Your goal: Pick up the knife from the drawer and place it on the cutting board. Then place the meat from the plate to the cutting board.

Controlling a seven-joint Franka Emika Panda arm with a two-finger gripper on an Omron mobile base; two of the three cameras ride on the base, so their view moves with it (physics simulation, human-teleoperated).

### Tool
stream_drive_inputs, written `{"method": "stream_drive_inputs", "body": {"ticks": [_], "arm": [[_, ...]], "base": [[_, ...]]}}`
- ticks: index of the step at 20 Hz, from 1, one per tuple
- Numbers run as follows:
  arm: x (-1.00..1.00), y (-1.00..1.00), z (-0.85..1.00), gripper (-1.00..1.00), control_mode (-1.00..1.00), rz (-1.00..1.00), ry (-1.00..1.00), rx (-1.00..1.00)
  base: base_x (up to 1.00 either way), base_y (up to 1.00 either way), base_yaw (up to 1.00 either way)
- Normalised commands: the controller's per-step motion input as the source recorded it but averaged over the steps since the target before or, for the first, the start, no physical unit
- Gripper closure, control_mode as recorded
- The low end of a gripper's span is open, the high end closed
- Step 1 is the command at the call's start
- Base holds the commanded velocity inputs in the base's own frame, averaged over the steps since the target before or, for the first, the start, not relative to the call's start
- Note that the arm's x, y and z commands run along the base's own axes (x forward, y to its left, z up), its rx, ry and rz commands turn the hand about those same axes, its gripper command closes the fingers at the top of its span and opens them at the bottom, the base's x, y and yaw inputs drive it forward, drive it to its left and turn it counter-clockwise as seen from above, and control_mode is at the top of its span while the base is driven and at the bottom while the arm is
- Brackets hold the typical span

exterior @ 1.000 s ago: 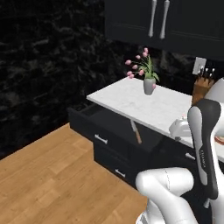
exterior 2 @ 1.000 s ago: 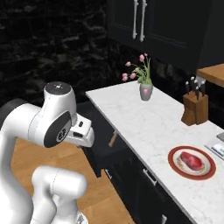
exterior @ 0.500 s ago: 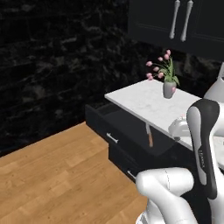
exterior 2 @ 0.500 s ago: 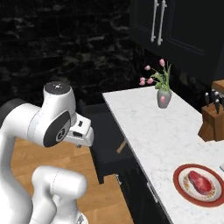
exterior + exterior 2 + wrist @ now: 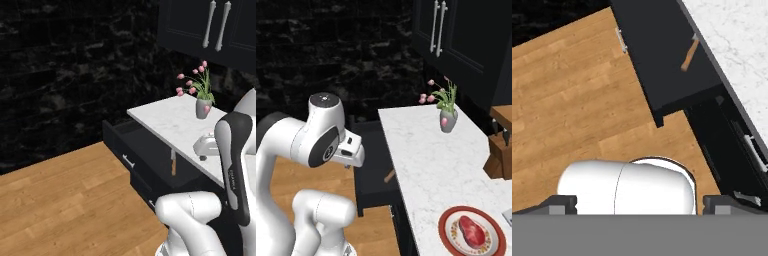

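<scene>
The drawer (image 5: pixel 662 60) stands open at upper centre of the hand view, the knife (image 5: pixel 689 54) lying inside near its right edge. The jaws are spread wide, holding nothing. The meat (image 5: pixel 472 231) rests on the plate (image 5: pixel 448 222) at lower right of the right base view.

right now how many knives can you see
At least 3: the wooden-handled knife lies in the open drawer, and two dark handles poke from the knife block at the counter's right edge. More may be hidden off frame.
</scene>
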Motion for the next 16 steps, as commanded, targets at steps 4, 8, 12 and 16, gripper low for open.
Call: {"method": "stream_drive_inputs", "body": {"ticks": [4,8,12,16], "arm": [[0.18,0.00,-0.07,-1.00,-1.00,0.00,0.01,-0.01],[0.89,0.00,-0.52,-1.00,-1.00,-0.07,0.01,-0.15],[0.96,0.06,-0.55,-1.00,-1.00,-0.25,0.03,-0.10],[1.00,0.11,-0.59,-1.00,-1.00,-0.26,0.13,0.02]], "base": [[0.26,-0.01,0.04],[0.00,0.00,0.00],[0.00,0.00,0.00],[0.00,0.00,0.00]]}}
